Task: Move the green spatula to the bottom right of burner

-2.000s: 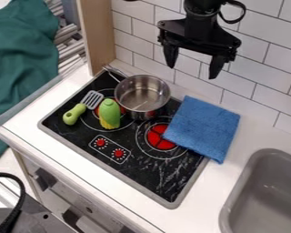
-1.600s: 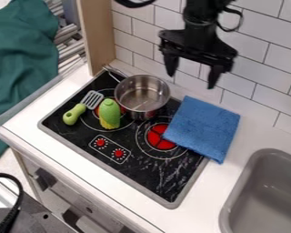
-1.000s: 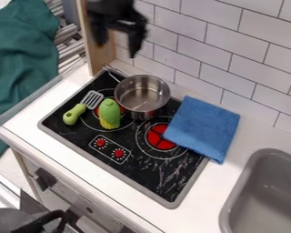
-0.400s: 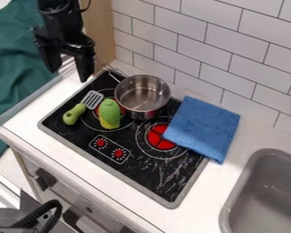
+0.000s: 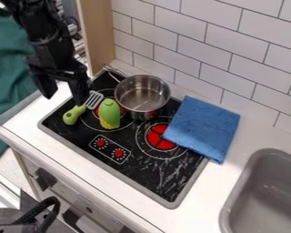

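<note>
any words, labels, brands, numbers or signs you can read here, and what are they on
No text can be read.
Left red knob on the black cooktop: small white marks around it, too small to read.
Right red knob: the same, too small to read.
Green spatula, metal pot and blue towel: no lettering that I can make out.
</note>
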